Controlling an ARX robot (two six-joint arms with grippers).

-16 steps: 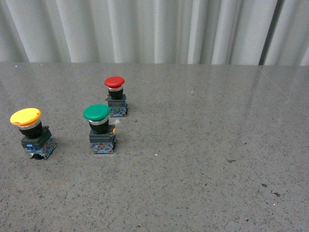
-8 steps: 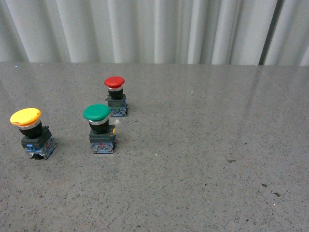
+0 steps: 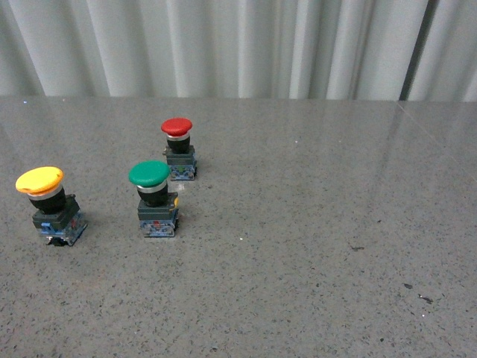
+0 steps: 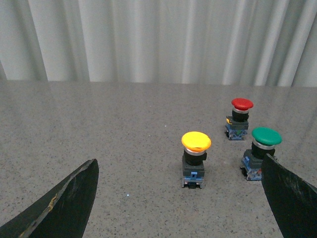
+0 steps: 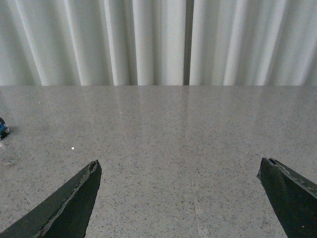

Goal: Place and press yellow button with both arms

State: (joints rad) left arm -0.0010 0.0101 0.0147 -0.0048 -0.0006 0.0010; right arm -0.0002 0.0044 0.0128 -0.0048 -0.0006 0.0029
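A: Status?
B: Nothing done yet. The yellow button (image 3: 46,201) stands untouched on the table (image 3: 313,246), on the robot's left, apart from the green button (image 3: 153,195). Red button (image 3: 177,145) sits further back.
A: Grippers?
B: Left gripper (image 4: 179,163) is spread wide and empty, facing the yellow button from well back. Right gripper (image 5: 179,162) is also spread, over bare table. Pick, place and press all remain.
A: Change from a second ago?
B: None. Buttons are in the same spots.

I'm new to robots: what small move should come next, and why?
Probably ease the left gripper forward toward the yellow button: the gripper is open and empty, and the button stands untouched ahead of it, left on the table.
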